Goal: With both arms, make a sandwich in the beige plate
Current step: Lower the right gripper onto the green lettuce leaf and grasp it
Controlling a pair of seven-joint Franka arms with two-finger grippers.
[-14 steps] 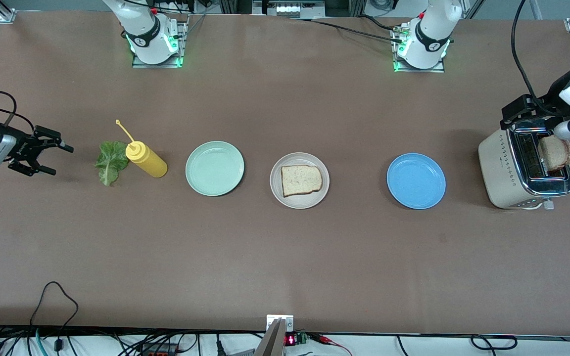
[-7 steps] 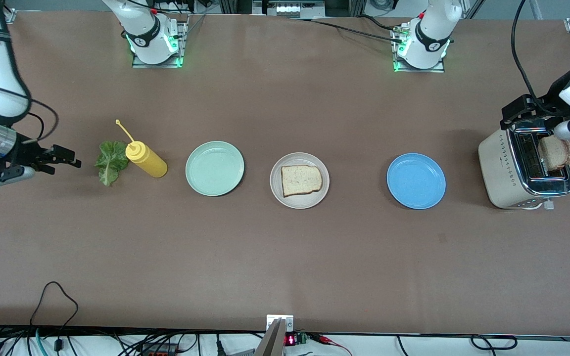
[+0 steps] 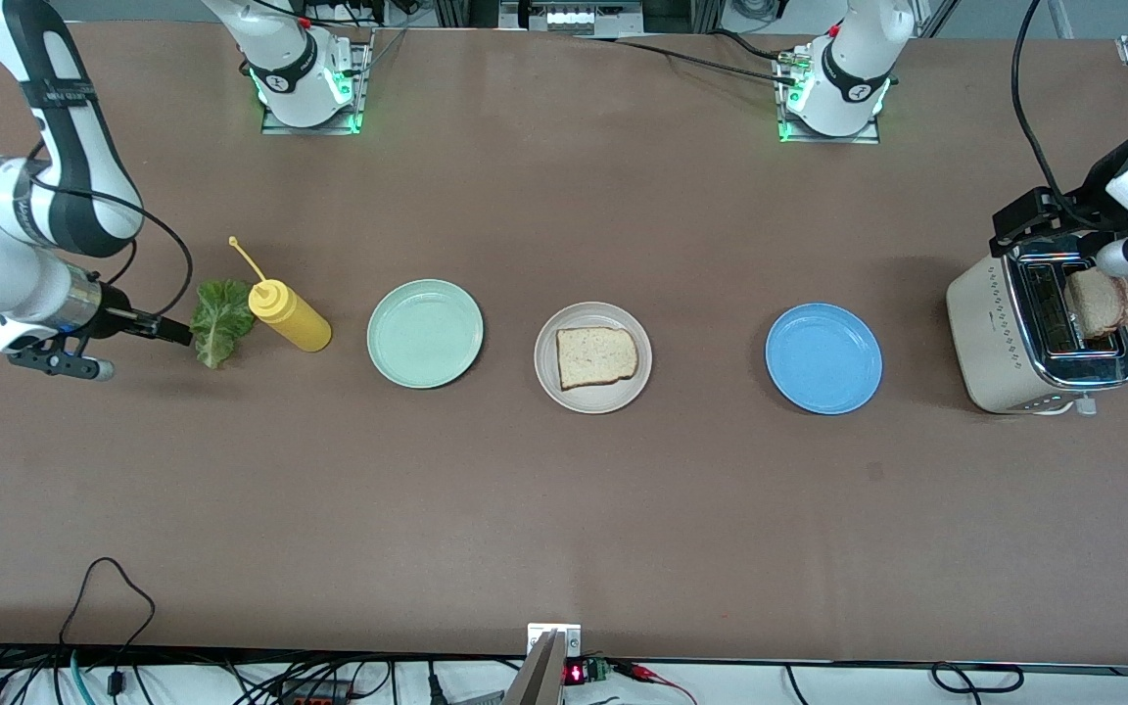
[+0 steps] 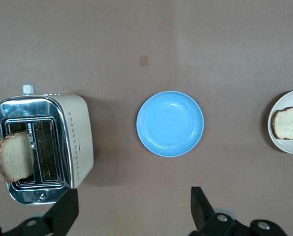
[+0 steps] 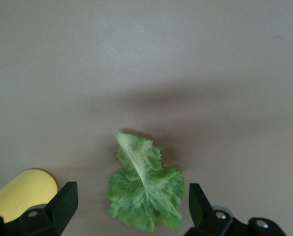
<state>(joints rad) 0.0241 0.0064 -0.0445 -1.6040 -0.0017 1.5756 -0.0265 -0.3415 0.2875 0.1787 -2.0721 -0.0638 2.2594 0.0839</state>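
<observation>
A beige plate (image 3: 549, 382) in the middle of the table holds one bread slice (image 3: 596, 355). A second slice (image 3: 1098, 302) sticks up from a slot of the toaster (image 3: 1005, 343) at the left arm's end. A green lettuce leaf (image 3: 219, 323) lies flat on the table at the right arm's end. My right gripper (image 3: 167, 331) is at the leaf's edge. In the right wrist view it (image 5: 131, 209) is open with the leaf (image 5: 144, 194) between its fingers. My left gripper (image 3: 1039, 223) hangs open above the toaster (image 4: 77, 142) and holds nothing (image 4: 131, 211).
A yellow squeeze bottle (image 3: 290, 315) lies touching the lettuce, beside the right gripper (image 5: 23, 191). A mint-green plate (image 3: 425, 333) sits between the bottle and the beige plate. A blue plate (image 3: 823, 358) sits between the beige plate and the toaster.
My right arm swung in from the table's end, bringing its open gripper to the lettuce leaf. The left arm and everything else stayed still.
</observation>
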